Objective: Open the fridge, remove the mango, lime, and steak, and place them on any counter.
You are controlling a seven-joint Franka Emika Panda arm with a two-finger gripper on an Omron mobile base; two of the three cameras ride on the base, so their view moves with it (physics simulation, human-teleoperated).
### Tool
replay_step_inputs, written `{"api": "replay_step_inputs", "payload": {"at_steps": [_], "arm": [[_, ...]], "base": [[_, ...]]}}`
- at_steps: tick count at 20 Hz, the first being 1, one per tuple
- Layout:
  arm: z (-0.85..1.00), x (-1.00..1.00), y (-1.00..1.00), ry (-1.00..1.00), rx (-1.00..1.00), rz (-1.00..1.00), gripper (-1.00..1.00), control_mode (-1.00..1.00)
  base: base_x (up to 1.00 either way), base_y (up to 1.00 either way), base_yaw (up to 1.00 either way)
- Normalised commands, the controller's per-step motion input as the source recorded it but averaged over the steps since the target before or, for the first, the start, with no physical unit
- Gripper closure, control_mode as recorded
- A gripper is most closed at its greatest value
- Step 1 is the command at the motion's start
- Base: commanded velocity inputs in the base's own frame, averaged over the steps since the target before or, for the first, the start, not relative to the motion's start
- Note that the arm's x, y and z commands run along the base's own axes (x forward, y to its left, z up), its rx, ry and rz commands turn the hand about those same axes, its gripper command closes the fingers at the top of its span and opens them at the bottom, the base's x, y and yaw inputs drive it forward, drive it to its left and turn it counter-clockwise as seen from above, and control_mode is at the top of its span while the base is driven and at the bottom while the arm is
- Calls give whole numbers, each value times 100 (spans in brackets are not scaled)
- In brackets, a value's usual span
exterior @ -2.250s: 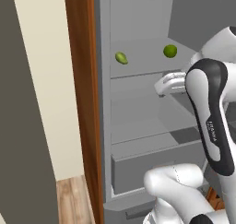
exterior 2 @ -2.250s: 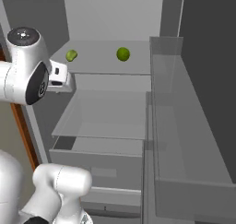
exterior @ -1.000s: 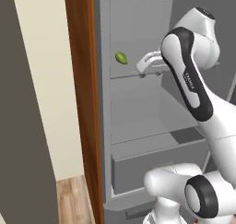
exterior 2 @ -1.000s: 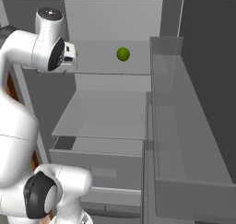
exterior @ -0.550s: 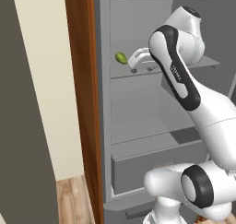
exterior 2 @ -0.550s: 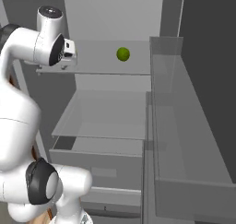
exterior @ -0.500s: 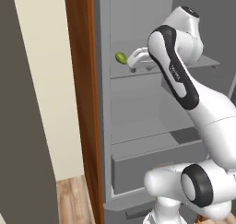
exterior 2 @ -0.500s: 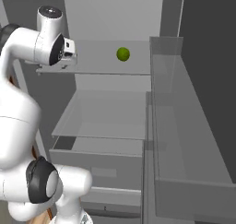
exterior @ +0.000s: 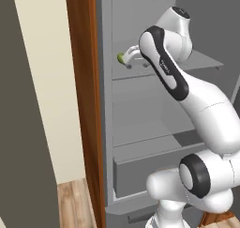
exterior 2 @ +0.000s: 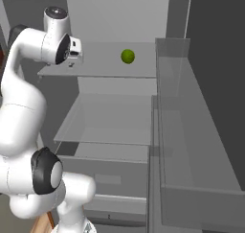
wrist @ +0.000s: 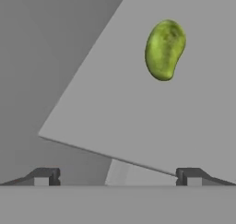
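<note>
Yellow-green mango (wrist: 165, 49) lies on my view's upper fridge shelf (exterior 2: 105, 66), left end, untouched | claw (wrist: 117, 176) spread wide, empty, hanging just short of the fruit | lime (exterior 2: 127, 56) further right on that shelf, well apart | fridge (exterior 2: 119, 16) open, door bins (exterior 2: 191, 131) to the right

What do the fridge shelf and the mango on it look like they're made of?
The shelf looks like matte grey plastic or painted metal: flat, even colour, no reflections, though the render leaves it open. The mango shows smooth yellow-green fruit skin with faint mottling and a soft sheen.
</note>
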Motion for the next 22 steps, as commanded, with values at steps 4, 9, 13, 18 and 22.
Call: {"api": "replay_step_inputs", "payload": {"at_steps": [4,9,13,18,22], "arm": [[-4,58,0,0,0,-3,-100,-100],[-11,52,0,0,0,-2,-100,-100],[-13,42,0,0,0,-2,-100,-100],[-7,38,7,0,0,-1,-100,-100],[-8,41,12,0,0,-1,-100,-100]], "base": [[0,0,0],[0,0,0],[0,0,0],[0,0,0],[0,0,0]]}}
